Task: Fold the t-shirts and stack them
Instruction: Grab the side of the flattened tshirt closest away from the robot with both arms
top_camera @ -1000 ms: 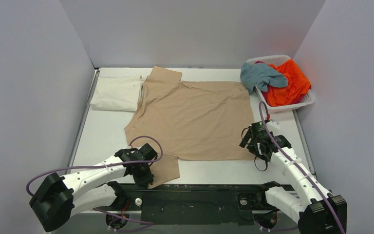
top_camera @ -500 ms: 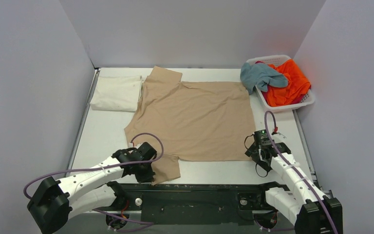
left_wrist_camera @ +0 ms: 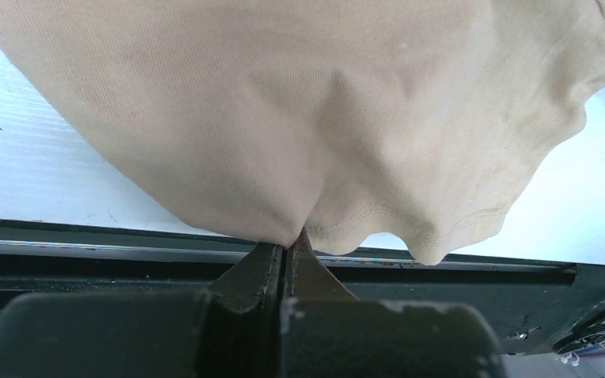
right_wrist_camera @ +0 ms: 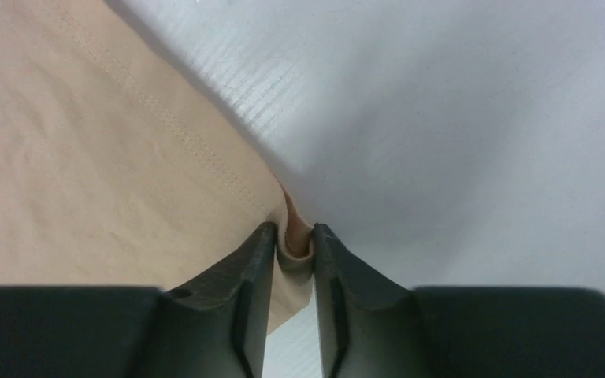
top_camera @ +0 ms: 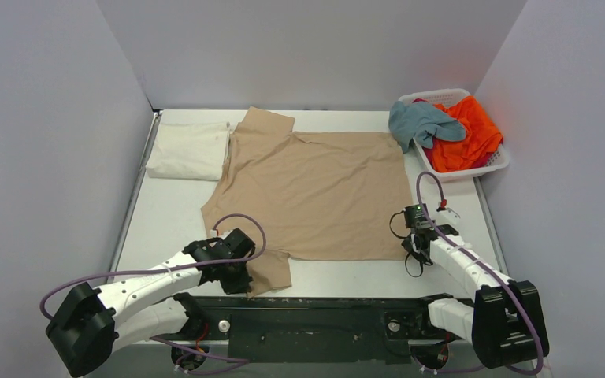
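A tan t-shirt point(top_camera: 315, 193) lies spread flat across the middle of the table. Its near sleeve point(top_camera: 272, 272) hangs toward the front edge, and my left gripper point(top_camera: 240, 277) is shut on that sleeve's cloth point(left_wrist_camera: 299, 157). At the shirt's near right corner my right gripper point(top_camera: 411, 246) is shut on a pinched fold of the hem point(right_wrist_camera: 293, 236). A cream-white t-shirt point(top_camera: 189, 150) lies folded at the back left. A grey-blue t-shirt point(top_camera: 421, 122) and an orange t-shirt point(top_camera: 465, 138) are heaped in the basket.
A white slatted basket point(top_camera: 502, 164) stands at the back right against the wall. Grey walls close in the table on three sides. A black rail point(top_camera: 315, 315) runs along the near edge between the arm bases.
My right gripper has come down onto the shirt's near right corner and shut on the hem. My left gripper has closed on the sleeve and stayed put.
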Available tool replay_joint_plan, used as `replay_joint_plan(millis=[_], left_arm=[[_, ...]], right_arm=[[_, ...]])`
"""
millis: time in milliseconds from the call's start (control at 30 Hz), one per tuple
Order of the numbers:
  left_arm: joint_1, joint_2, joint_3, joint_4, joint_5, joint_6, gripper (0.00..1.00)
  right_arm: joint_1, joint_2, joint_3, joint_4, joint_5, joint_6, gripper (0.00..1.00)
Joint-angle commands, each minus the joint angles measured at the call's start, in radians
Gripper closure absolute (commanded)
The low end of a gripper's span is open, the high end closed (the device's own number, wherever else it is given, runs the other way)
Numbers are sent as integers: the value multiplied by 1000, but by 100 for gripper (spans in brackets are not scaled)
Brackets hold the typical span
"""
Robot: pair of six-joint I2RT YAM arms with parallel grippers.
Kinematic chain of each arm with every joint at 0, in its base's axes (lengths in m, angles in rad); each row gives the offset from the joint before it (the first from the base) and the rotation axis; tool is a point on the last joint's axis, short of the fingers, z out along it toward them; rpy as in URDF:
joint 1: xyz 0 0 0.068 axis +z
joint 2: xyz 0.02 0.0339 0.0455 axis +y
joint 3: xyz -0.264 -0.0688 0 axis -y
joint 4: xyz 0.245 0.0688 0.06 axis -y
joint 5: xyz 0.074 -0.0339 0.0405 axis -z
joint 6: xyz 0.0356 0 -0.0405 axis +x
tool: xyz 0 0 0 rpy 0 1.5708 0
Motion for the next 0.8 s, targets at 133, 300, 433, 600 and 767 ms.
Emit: replay_joint_plan(millis=[133,300,433,600,767], left_arm=[[-8,-49,-10,-92,105,31,100],[-61,-132,-20,-185,152,-6,100],[-116,-215,-42,-220,183,-69,100],[-162,-260,-35,-197,216,-107,100],[-168,-240,17,-127,192,-89,100]], right_arm=[[-12,-76,-14,-153,3,6,100],[-40,-201,16,-324,15,-5,100],[-46,-261,25,-431,-22,-6,100],[-37,-312,28,-473,-82,16,100],[-37,-345,58,-482,-78,-3,100]])
